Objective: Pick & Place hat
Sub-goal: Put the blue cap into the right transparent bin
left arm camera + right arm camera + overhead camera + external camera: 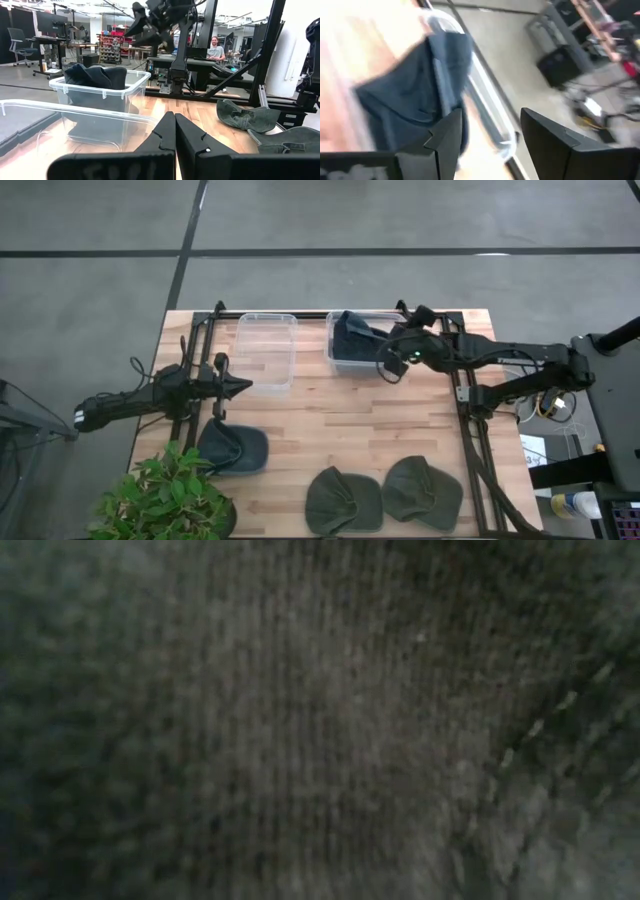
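Observation:
A dark blue hat (350, 332) lies in the right clear bin (340, 365), bunched up and rising above the rim; it also shows in the left wrist view (95, 76) and the right wrist view (415, 100). My right gripper (388, 345) hangs open above that bin, clear of the hat (145, 25) (487, 135). My left gripper (240, 387) is shut and waits level over the table's left part (175, 132). A blue-grey hat (232, 448) and two green hats (343, 500) (422, 492) lie flat on the table's near part.
An empty clear bin (265, 348) stands left of the filled one. A potted plant (160, 500) sits at the near left corner. Cloth (320, 720) right in front of the lens fills the low view. Bare wood (340, 415) lies between the bins and the hats.

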`<state>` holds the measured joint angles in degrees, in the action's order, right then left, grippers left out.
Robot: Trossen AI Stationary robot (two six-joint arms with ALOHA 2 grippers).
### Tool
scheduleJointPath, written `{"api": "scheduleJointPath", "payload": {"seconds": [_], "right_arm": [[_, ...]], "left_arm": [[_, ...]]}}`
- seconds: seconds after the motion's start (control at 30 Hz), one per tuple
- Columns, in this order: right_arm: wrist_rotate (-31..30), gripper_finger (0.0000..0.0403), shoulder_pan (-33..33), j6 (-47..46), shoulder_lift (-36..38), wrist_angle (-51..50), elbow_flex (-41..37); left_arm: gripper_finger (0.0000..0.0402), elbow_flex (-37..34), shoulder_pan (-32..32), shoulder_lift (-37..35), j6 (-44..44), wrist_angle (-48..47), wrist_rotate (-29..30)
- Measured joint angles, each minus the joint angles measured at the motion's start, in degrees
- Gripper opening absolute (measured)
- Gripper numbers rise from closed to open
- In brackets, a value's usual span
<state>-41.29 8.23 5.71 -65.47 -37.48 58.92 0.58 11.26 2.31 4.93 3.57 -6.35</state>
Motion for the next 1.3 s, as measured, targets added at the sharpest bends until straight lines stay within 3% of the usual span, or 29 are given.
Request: {"api": "scheduleJointPath", "payload": {"seconds": [0.13, 0.37, 0.63, 0.97, 1.3], "right_arm": [[6.3, 0.0199, -2.1, -4.6, 3.9, -0.9, 0.0], [23.8, 0.0199, -4.7, -12.7, 10.0, -1.2, 0.0], [36.8, 0.0199, -7.9, -17.4, 11.1, -1.2, -0.1], [38.8, 0.0199, -14.7, -19.9, 4.4, -1.0, -0.1], [38.8, 0.0175, -15.9, -18.8, -1.0, -2.6, -0.1]], "left_arm": [[0.0, 0.0, 0.0, 0.0, 0.0, 0.0, 0.0], [0.0, 0.0, 0.0, 0.0, 0.0, 0.0, 0.0], [0.0, 0.0, 0.0, 0.0, 0.0, 0.0, 0.0], [0.0, 0.0, 0.0, 0.0, 0.0, 0.0, 0.0], [0.0, 0.0, 0.0, 0.0, 0.0, 0.0, 0.0]]}}
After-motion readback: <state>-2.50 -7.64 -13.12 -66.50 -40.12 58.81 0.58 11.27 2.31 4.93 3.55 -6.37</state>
